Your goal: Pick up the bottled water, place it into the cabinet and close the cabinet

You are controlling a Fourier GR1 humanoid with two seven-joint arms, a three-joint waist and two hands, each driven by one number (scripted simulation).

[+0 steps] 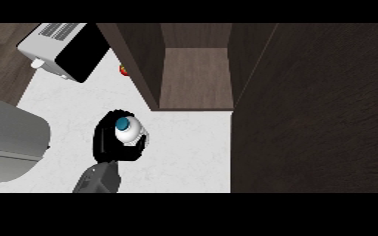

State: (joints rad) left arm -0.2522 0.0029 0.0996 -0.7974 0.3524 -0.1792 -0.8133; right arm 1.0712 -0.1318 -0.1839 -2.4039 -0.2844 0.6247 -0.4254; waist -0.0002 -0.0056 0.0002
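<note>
Black fingers (pixel 140 141) clenched round the bottled water (pixel 127 129), seen from above: round blue cap, pale clear body, mostly hidden by the hand. Which hand? It enters lower left on a grey forearm (pixel 100 177), so left hand (pixel 107 142); the other hand is out of frame. Bottle held over the white, faintly marbled desk (pixel 184 150), just in front of the open cabinet (pixel 196 80): dark wood-grain walls, brown flat shelf inside. Cabinet door (pixel 310 110), a dark slab, fills the right side. White boxy toaster (pixel 55 47) with slotted top and black side sits top left. Small red object (pixel 125 69) beside the cabinet wall. Grey rounded object at left edge.
</note>
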